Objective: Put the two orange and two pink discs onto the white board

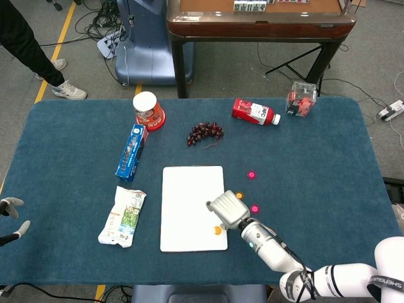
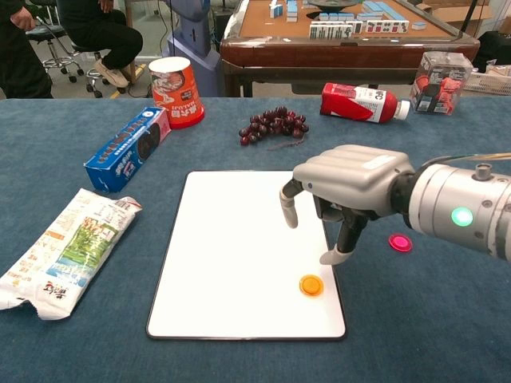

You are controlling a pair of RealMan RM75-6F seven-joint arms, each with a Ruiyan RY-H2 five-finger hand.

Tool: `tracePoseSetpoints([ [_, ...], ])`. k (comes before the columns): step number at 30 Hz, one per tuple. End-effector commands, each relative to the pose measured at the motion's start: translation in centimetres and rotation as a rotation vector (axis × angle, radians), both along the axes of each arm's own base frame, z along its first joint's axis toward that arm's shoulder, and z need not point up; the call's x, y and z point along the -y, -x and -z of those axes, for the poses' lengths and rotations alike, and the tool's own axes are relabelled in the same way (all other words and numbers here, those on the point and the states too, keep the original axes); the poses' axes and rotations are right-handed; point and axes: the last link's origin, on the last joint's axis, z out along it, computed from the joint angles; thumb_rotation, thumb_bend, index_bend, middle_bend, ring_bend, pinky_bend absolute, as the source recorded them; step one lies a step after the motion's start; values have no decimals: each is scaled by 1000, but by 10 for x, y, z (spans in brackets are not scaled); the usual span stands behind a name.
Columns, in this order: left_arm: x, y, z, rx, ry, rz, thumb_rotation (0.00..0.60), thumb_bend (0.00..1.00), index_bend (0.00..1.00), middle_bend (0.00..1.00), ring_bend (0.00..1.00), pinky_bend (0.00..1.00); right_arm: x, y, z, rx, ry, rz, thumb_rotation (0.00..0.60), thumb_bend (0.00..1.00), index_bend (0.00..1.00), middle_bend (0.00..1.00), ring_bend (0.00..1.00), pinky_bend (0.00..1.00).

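Observation:
One orange disc point(image 1: 217, 230) point(image 2: 310, 285) lies on the white board point(image 1: 189, 202) point(image 2: 231, 247), near its front right corner. My right hand point(image 1: 226, 210) point(image 2: 351, 179) hovers just above the disc over the board's right edge, fingers apart and holding nothing. In the head view a second orange disc point(image 1: 239, 196) shows on the blue cloth beside the hand; the chest view hides it. One pink disc point(image 1: 255, 209) point(image 2: 400, 242) lies right of the hand, another pink disc point(image 1: 251, 175) farther back. My left hand point(image 1: 9, 204) shows only spread fingertips at the table's far left edge.
Behind the board lie dark grapes point(image 1: 204, 132) and a red bottle point(image 1: 255, 112) on its side. A blue cookie box point(image 1: 131, 151), a red cup point(image 1: 149, 110) and a snack bag point(image 1: 124, 216) occupy the left. A clear box point(image 1: 300, 99) stands at the back right.

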Motion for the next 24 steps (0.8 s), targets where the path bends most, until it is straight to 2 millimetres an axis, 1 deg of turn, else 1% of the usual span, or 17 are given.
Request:
tracePoseSetpoints([
  [1, 0, 0, 0, -1, 2, 1, 600, 245, 496, 583, 491, 784, 11, 3, -5, -15, 33, 21, 600, 107, 409, 1000, 1000, 1000],
  [13, 0, -1, 1, -1, 5, 2, 600, 245, 496, 583, 491, 784, 48, 20, -5, -69, 126, 116, 600, 121, 409, 1000, 1000, 1000],
  [19, 1, -1, 1, 2, 5, 4, 600, 245, 495, 584, 491, 784, 59, 31, -1, -108, 158, 159, 600, 123, 409, 1000, 1000, 1000],
  [24, 1, -1, -1, 8, 2, 3, 600, 245, 495, 583, 490, 784, 62, 37, 3, -115, 163, 187, 600, 127, 409, 1000, 1000, 1000],
])
